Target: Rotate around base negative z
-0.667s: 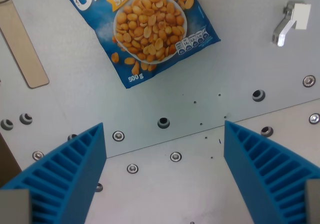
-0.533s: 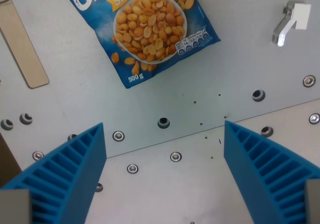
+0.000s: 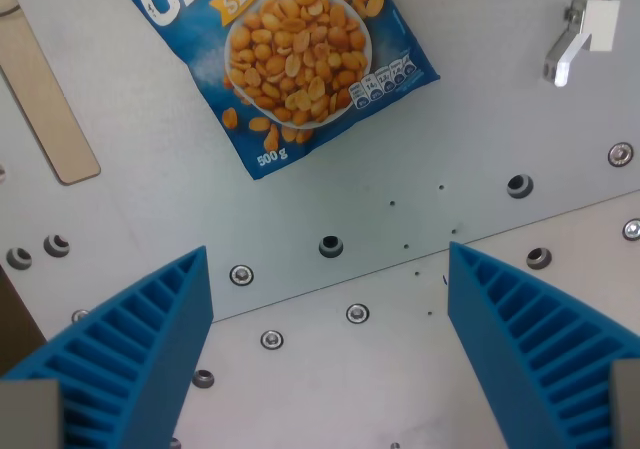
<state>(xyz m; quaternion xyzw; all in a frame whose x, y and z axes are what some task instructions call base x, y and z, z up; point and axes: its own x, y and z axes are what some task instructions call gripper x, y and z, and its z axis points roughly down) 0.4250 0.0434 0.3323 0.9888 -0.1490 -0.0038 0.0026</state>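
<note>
My gripper is open and empty, hanging above a grey metal table. Its two blue ribbed fingers show at the bottom: one at the wrist view's left, the other at the wrist view's right. A blue bag of peanuts lies flat on the table ahead of the fingers, at the top centre, and its upper part is cut off by the frame edge. Nothing lies between the fingers.
A beige wooden strip lies at the top left. A small white and metal bracket sits at the top right. Screws and holes dot the table, and a seam between two plates runs across it.
The whole scene has turned slightly counter-clockwise in the picture, so the camera has moved a little. The things on the table have not moved. The fingers remain equally open.
</note>
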